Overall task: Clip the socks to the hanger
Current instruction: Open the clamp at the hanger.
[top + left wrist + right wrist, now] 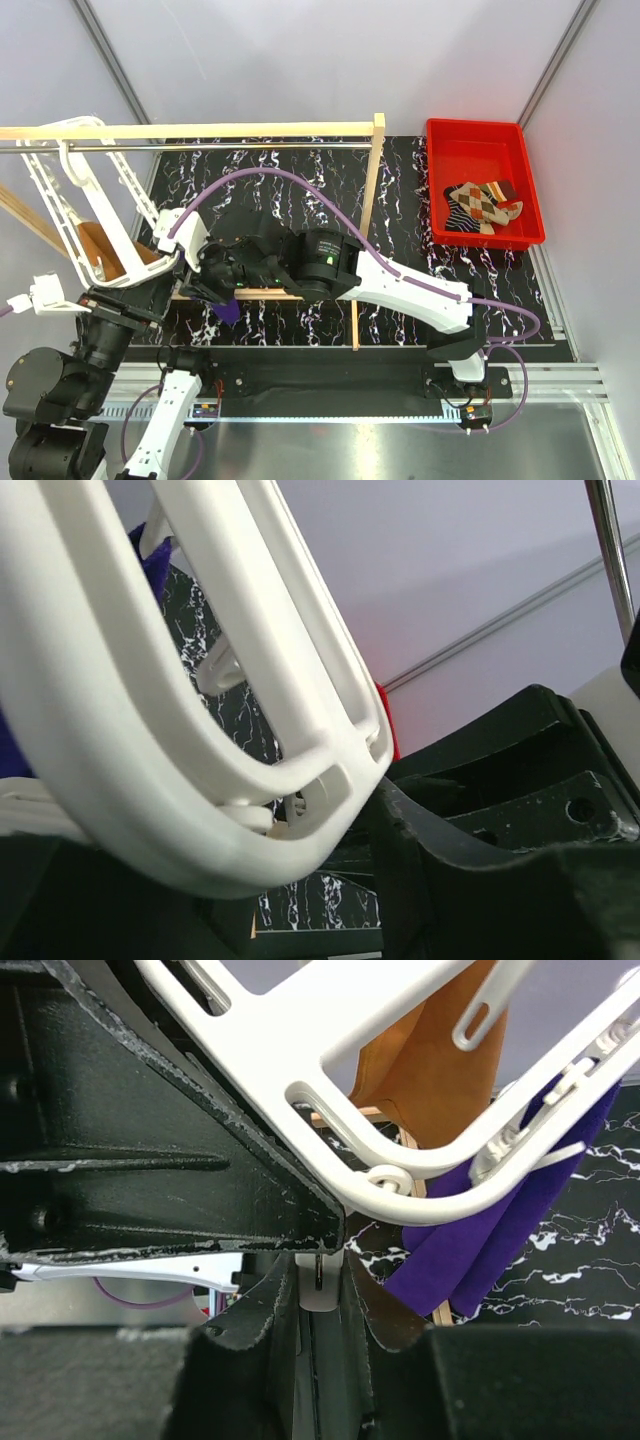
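Observation:
The white hanger [60, 205] hangs from the metal rod at the far left, tilted. An orange-brown sock [100, 250] hangs clipped inside it. A purple sock [226, 310] hangs from its near corner, and shows in the right wrist view [470, 1250]. My right gripper [322, 1290] is shut on a small white clip [322, 1278] under the hanger's rim [400, 1175], left of the purple sock. My left gripper [290, 870] is closing at the hanger's rim [150, 800]. More socks [480, 208], patterned and striped, lie in the red bin.
A red bin [500, 135] stands at the back right on the black marbled mat [400, 200]. A wooden-post frame [375, 170] with a metal rod [250, 147] spans the back. The right arm [400, 285] reaches across to the left.

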Controlling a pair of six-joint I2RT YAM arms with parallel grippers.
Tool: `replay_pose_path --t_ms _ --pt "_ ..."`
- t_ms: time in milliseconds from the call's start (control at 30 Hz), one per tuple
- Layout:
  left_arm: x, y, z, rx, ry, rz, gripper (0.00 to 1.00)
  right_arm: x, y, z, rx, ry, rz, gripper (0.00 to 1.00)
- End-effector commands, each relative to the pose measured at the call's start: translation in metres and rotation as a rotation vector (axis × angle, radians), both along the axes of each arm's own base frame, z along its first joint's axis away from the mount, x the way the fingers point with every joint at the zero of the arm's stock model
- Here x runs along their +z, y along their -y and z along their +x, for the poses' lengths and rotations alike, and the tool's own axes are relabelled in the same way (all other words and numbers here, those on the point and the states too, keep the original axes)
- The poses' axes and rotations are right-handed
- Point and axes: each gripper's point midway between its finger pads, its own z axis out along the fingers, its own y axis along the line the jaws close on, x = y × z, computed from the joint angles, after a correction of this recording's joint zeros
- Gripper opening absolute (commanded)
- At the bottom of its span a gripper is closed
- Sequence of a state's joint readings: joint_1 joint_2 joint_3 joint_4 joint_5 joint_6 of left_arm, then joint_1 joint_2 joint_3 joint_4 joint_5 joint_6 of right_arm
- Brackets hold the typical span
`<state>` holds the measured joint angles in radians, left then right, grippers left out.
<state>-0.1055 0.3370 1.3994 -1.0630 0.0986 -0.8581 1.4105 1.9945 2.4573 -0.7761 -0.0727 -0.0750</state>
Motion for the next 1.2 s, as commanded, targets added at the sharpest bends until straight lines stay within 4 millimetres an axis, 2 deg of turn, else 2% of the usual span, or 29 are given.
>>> replay_pose_path --t_ms 0,67,100,200,267,333,400,433,467,533,567,633,667,733,833,867,933,967,1000,1033,1067,1100,1133,1167 --pt "0.012 0.004 0.009 -0.015 0.048 0.013 0.41 0.003 0.001 -0.01 0.054 -0.009 0.001 0.0" --pt "0.011 0.006 0.008 -0.029 0.049 0.015 0.36 0.004 0.001 -0.01 0.054 -0.009 0.003 0.0" --pt "0.012 0.006 0.008 -0.029 0.051 0.017 0.28 0.004 0.002 -0.009 0.052 -0.01 0.004 0.0" --pt "0.011 0.005 0.008 -0.027 0.055 0.028 0.13 0.004 0.002 -0.011 0.052 -0.012 0.006 0.06" --pt "0.011 0.005 0.006 -0.027 0.061 0.026 0.0 0.006 0.003 -0.009 0.046 -0.012 0.013 0.1" --pt "0.01 0.005 0.006 -0.024 0.062 0.024 0.0 0.007 0.004 -0.008 0.038 -0.009 0.016 0.21" --pt "0.01 0.004 0.006 -0.019 0.063 0.022 0.0 0.006 0.005 -0.008 0.035 -0.009 0.013 0.25" --pt "0.011 0.003 0.005 -0.016 0.066 0.024 0.0 0.005 0.005 -0.005 0.024 -0.006 0.009 0.41" --pt "0.009 0.003 0.006 -0.014 0.059 0.027 0.0 0.004 0.007 -0.004 0.016 -0.005 0.006 0.51" --pt "0.009 0.002 0.006 -0.011 0.056 0.026 0.0 0.002 0.01 -0.001 -0.005 -0.006 -0.004 0.59" --pt "0.008 0.002 0.006 -0.008 0.055 0.027 0.0 0.0 0.014 -0.002 -0.013 -0.014 -0.014 0.68" --pt "0.007 0.001 0.006 -0.007 0.052 0.028 0.0 -0.003 0.021 0.003 -0.048 -0.022 -0.027 0.81" --pt "0.007 0.001 0.007 -0.004 0.053 0.028 0.0 -0.006 0.03 0.002 -0.066 -0.036 -0.046 0.9" --pt "0.007 0.001 0.007 -0.002 0.053 0.028 0.0 -0.011 0.042 0.007 -0.114 -0.043 -0.067 1.0" --pt "0.006 0.0 0.007 0.004 0.054 0.03 0.0 -0.028 0.071 0.012 -0.2 -0.072 -0.113 1.0" --pt "0.006 -0.001 0.008 0.01 0.051 0.032 0.0 -0.04 0.088 0.011 -0.226 -0.09 -0.146 1.0" --pt "0.006 -0.002 0.009 0.013 0.05 0.037 0.0 -0.058 0.108 0.017 -0.289 -0.096 -0.193 1.0" --pt "0.004 -0.003 0.01 0.018 0.045 0.043 0.0 -0.075 0.127 0.016 -0.321 -0.109 -0.247 1.0" --pt "0.004 -0.004 0.01 0.022 0.045 0.046 0.0 -0.084 0.138 0.02 -0.359 -0.109 -0.279 1.0" --pt "0.003 -0.005 0.011 0.028 0.043 0.048 0.0 -0.091 0.154 0.031 -0.445 -0.077 -0.311 1.0" --pt "0.002 -0.006 0.012 0.038 0.039 0.053 0.0 -0.105 0.178 0.036 -0.516 -0.08 -0.377 1.0" --pt "0.003 -0.007 0.011 0.039 0.041 0.056 0.0 -0.111 0.193 0.043 -0.589 -0.068 -0.403 1.0" --pt "0.003 -0.007 0.012 0.039 0.038 0.059 0.0 -0.11 0.216 0.063 -0.744 -0.004 -0.411 1.0" --pt "0.001 -0.007 0.013 0.037 0.031 0.068 0.0 -0.119 0.244 0.067 -0.87 -0.025 -0.45 1.0"
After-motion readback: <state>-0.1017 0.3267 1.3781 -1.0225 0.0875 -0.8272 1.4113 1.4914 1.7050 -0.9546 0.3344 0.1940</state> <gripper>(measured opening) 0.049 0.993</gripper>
